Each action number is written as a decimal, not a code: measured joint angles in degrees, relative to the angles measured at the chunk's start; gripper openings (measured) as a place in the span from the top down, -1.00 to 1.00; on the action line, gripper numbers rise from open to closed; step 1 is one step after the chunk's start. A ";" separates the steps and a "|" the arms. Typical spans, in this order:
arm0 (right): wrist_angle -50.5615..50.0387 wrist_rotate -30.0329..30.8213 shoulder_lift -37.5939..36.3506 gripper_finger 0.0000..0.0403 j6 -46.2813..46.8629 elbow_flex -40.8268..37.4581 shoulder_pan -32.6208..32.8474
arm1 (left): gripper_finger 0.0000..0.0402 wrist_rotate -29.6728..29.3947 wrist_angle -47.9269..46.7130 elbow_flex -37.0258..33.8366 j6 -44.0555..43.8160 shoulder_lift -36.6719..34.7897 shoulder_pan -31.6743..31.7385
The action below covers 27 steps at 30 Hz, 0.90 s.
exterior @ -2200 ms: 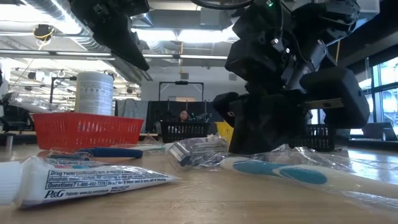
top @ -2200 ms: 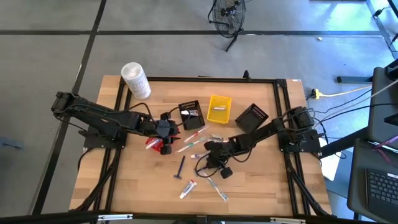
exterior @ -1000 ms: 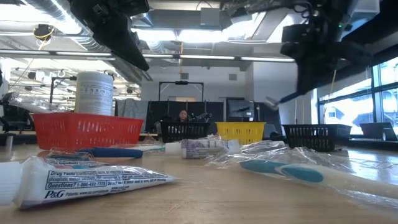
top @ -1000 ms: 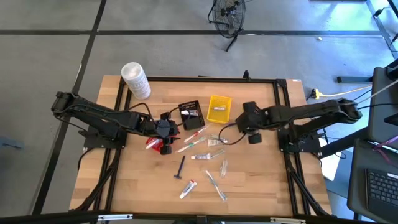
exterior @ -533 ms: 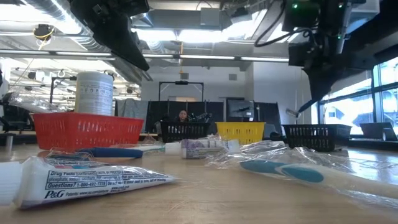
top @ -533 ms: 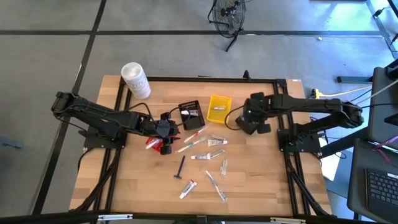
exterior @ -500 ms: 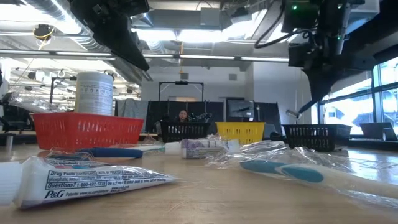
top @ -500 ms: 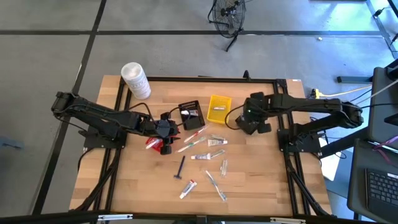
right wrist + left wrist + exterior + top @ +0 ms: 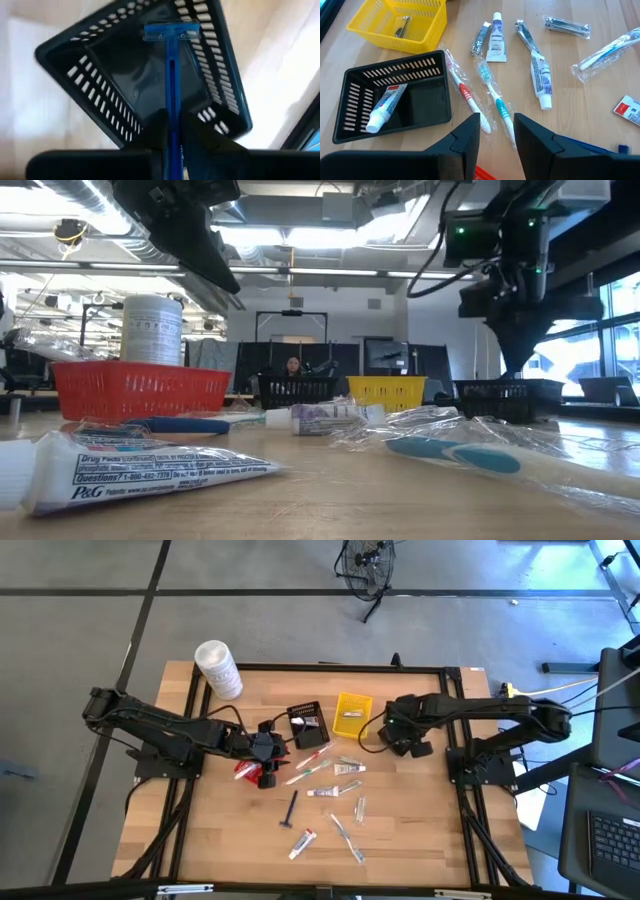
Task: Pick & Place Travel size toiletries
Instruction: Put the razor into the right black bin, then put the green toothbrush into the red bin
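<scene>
So the right gripper (image 9: 170, 135) is pinched onto a blue razor (image 9: 171, 75) and hangs right over the black basket (image 9: 150, 80) near the bench's right edge, toward the far side — looks to me like the drop is the next thing. The basket under it looks empty in the right wrist view.

Progress, as far as I can judge: early-to-middle. A tube (image 9: 382, 107) already sits in the other black basket (image 9: 350, 135), and something small and metallic (image 9: 401, 26) lies in the yellow basket (image 9: 420, 42). Still loose in the middle of the bench: two wrapped toothbrushes (image 9: 492, 100), three more tubes, a second razor (image 9: 291, 810) and a few small wrapped bits toward the near edge. So plenty left.

The left gripper (image 9: 496, 131) waits with its fingers apart, holding nothing, parked by the red basket (image 9: 140, 390) left of the middle.

Views differ a lot here. The high view shows the whole layout, but the right arm covers its basket and the razor there — only the right wrist view shows the grip and what's under it. The left wrist view is the one that shows what's inside the baskets. The low view mostly gives a big tube (image 9: 150, 470) up front and the white tub (image 9: 152, 330) behind the red basket.
</scene>
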 joint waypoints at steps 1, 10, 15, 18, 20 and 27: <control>1.31 0.00 0.27 0.81 -0.04 0.00 -0.02 | 0.43 0.00 0.02 0.00 0.00 0.00 0.00; 4.30 -0.57 0.81 0.48 1.42 -0.02 -1.37 | 0.43 0.00 0.02 0.00 0.01 0.00 0.00; 5.62 3.75 0.80 0.28 1.88 -0.02 -1.57 | 0.43 0.00 0.01 0.00 0.02 0.00 -0.01; 9.40 2.47 0.80 0.21 2.73 0.18 -0.99 | 0.43 -0.01 0.02 0.00 0.02 0.00 0.00; 12.85 0.78 0.80 0.19 4.50 0.94 -0.16 | 0.43 0.00 0.02 0.00 0.02 0.00 0.09; 24.10 -2.99 0.80 0.22 13.05 4.41 2.61 | 0.43 -0.04 0.06 0.00 -0.09 0.00 0.15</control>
